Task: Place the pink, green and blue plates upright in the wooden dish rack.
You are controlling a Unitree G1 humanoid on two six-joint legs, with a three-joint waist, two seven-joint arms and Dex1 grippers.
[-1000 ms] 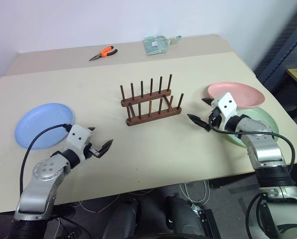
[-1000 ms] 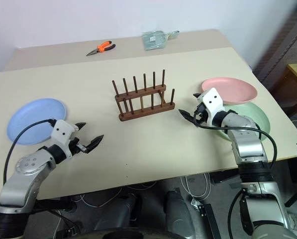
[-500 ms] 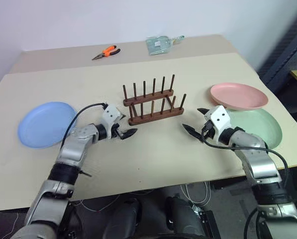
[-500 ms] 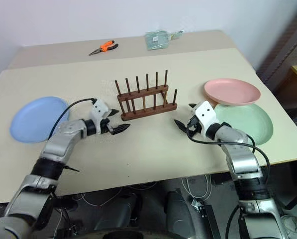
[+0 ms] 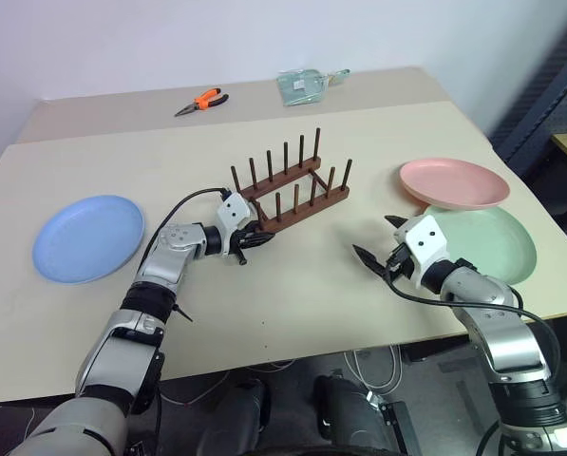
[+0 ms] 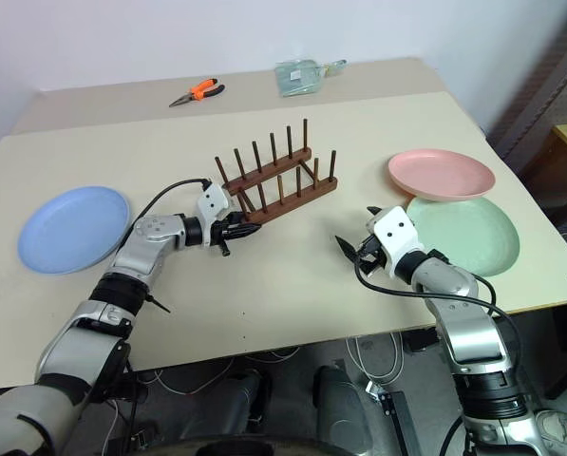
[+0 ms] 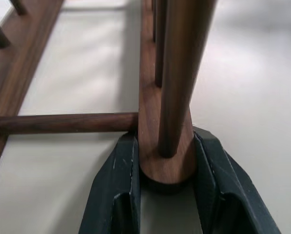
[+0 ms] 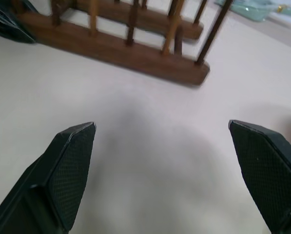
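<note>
Left eye view: the rack (image 5: 291, 192) stands at the centre of the frame on the table (image 5: 292, 285), set at a slant, its far end running toward the upper right. The left gripper (image 5: 253, 237) sits just left of centre, at the rack's near left end. In the left wrist view its two fingers (image 7: 117, 195) press on either side of the rounded end of one base rail, directly below the end peg (image 7: 177, 73); the jaws are clamped on the rack. The second rail lies apart from the gripped one, joined to it by a cross dowel (image 7: 62, 123) that meets the gripped rail just beyond the fingers.

The right gripper (image 5: 376, 243) is right of centre in the head view, clear of the rack, with bare table between them. Its fingers are spread wide and hold nothing. The right wrist view confirms this: both fingers (image 8: 67, 161) stand well apart over bare table, the rack lying ahead of them, untouched.

Plates: the blue plate (image 5: 87, 237) lies flat at the left of the frame, well apart from the rack. The pink plate (image 5: 454, 182) lies at the right, its near edge overlapping the green plate (image 5: 492, 239) below it. No plate is in the rack. Pliers (image 5: 199, 101) and a clear packet (image 5: 304, 84) lie along the upper edge of the table.
</note>
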